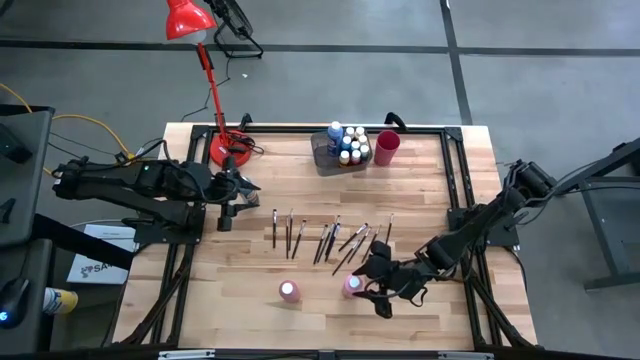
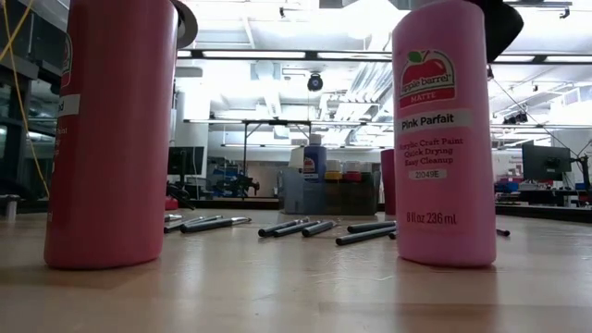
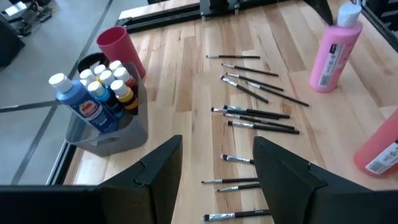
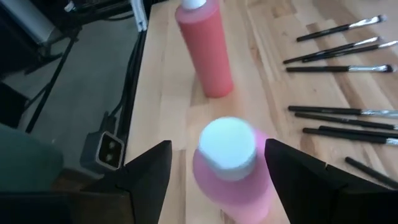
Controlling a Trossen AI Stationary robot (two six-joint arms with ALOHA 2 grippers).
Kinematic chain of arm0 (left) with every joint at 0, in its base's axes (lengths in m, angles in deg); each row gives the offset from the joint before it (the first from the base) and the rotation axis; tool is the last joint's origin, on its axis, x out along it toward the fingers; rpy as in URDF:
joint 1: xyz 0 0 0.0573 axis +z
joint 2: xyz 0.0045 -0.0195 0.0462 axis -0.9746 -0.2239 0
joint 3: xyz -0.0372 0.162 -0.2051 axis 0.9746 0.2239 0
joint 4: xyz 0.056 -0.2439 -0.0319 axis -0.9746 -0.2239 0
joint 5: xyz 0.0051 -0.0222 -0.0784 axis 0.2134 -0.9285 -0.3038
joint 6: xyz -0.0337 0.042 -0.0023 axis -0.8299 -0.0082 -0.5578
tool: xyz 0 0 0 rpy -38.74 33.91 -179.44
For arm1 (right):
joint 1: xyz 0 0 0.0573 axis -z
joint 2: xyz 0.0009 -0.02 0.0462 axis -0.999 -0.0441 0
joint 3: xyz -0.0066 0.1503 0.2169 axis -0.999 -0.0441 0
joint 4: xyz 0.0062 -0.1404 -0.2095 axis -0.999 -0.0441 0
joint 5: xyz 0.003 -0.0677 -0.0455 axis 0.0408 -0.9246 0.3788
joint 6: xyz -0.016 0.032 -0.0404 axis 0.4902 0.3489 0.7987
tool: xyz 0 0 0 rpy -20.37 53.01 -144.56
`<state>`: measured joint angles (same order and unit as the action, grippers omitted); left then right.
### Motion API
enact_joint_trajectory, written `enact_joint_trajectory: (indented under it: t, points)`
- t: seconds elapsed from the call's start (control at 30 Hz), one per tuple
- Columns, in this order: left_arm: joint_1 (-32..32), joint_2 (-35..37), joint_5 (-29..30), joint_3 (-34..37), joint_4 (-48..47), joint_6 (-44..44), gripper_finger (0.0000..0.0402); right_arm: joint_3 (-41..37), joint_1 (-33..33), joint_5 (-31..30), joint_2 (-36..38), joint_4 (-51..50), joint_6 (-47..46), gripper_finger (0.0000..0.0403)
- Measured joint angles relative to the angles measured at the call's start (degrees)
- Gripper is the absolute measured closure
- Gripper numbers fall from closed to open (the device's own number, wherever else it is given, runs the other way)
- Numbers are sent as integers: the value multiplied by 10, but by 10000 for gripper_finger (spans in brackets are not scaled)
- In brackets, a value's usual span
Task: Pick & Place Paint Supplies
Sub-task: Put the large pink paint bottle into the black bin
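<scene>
Bottle of pink paint [image 4: 233,168], beside the brushes [image 1: 330,240], is straddled by the part-open right gripper [image 1: 372,291]; rigid, smooth, top-heavy, best gripped mid-body.

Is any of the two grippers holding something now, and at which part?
Nothing is held. The right gripper has open jaws on both sides of a pink bottle, near its cap, not closed on it. The left gripper is open and empty.

brushes [image 1: 325,238] lie between bin [image 1: 326,158] and two bottles [image 1: 289,291].
</scene>
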<state>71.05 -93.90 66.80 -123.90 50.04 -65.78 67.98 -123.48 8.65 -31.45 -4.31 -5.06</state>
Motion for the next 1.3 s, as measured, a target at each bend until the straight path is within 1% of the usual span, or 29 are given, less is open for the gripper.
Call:
enact_joint_trajectory:
  t: [0.17, 0.3, 0.73, 0.9, 1.03, 1.3]
  points:
    - [0, -10, 0, 0, 2, -3, 211, 0, 2, -27, 0, 3, 5, 151]
    - [0, -18, 0, 0, 2, -3, 211, 0, 4, -37, 0, -1, 10, 151]
    - [0, -23, 0, 0, 5, -3, 211, 0, 5, -22, 0, -6, 14, 151]
    - [0, -23, 0, 0, 4, -3, 211, 0, 8, -18, -18, 6, 14, 153]
    - [0, -23, 0, 0, 4, -3, 211, 0, 9, -19, -28, 15, 12, 175]
    - [0, -23, 0, 0, 3, -3, 211, 1, 12, -26, -33, 37, 10, 257]
